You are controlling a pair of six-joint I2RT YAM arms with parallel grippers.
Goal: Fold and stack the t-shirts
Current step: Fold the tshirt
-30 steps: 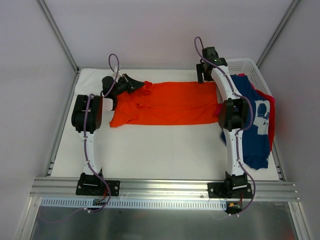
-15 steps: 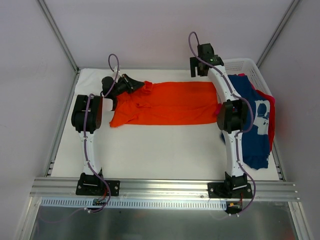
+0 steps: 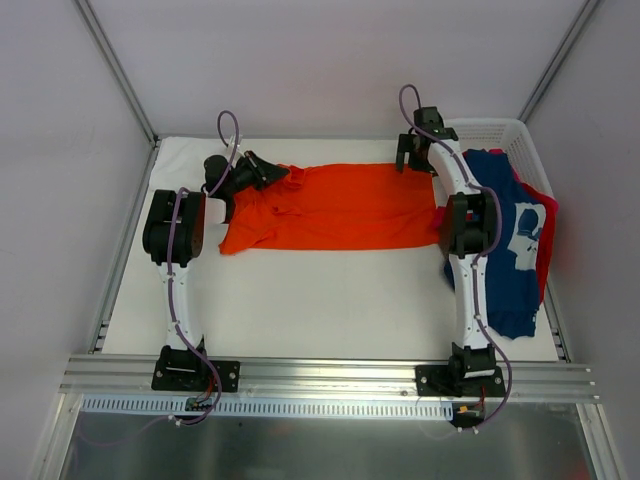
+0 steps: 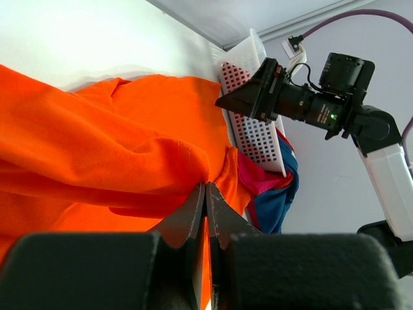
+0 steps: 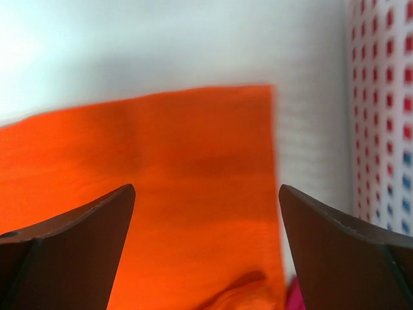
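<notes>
The orange t-shirt (image 3: 340, 207) lies spread across the back of the white table, its length running left to right. My left gripper (image 3: 283, 172) is shut on the shirt's far left corner, with orange cloth (image 4: 116, 148) pinched between the jaws. My right gripper (image 3: 415, 158) is open and empty, hovering over the shirt's far right corner (image 5: 193, 194). A navy t-shirt with white print (image 3: 510, 240) and a pink-red one (image 3: 540, 215) hang out of the basket at the right. The white shirt is not visible.
The white lattice basket (image 3: 495, 130) stands at the back right corner; its wall shows in the right wrist view (image 5: 384, 97). Grey walls and metal frame rails enclose the table. The white mat (image 3: 320, 300) extends in front of the shirt.
My right gripper swung left and back, then returned right to sit above the shirt's far right corner. The left gripper and the orange shirt have stayed put.
</notes>
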